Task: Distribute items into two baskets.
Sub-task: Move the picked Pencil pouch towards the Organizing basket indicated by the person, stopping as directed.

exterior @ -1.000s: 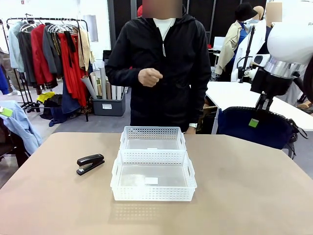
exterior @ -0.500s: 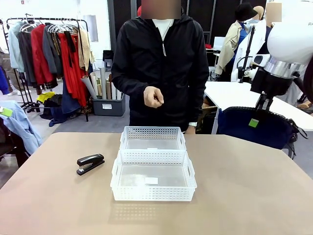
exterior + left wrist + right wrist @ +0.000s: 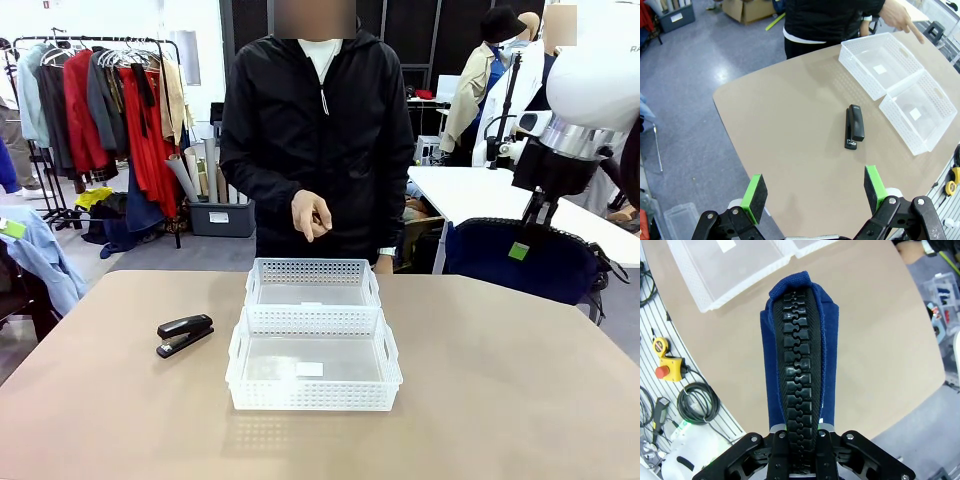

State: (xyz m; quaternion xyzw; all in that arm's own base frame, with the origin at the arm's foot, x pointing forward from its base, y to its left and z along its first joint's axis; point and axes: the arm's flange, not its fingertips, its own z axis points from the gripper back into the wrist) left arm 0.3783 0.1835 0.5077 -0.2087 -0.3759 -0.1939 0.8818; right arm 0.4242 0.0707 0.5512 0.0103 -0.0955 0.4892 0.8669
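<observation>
**Pouch in the air, stapler waiting on the table**

The left gripper [image 3: 815, 190] hangs high over the table [image 3: 500, 380] with its jaws wide apart and nothing between them, probably parked with a clear view of the work. Ahead of it lies the stapler [image 3: 855, 126], flat on its base at about nine o'clock from the near basket [image 3: 313, 396] and a little apart from it. The far basket [image 3: 312, 270] sits at twelve o'clock, the two rims touching (both hold nothing yet). A person's hand [image 3: 311, 215] hovers at twelve o'clock above the far basket, finger angled down, seemingly pointing out where something should go. The right gripper [image 3: 800, 429] is clamped on the middle of the pouch [image 3: 800, 340], zipper facing the camera, so it hangs free, with the baskets at eleven o'clock, ready to be carried across and dropped in.
</observation>
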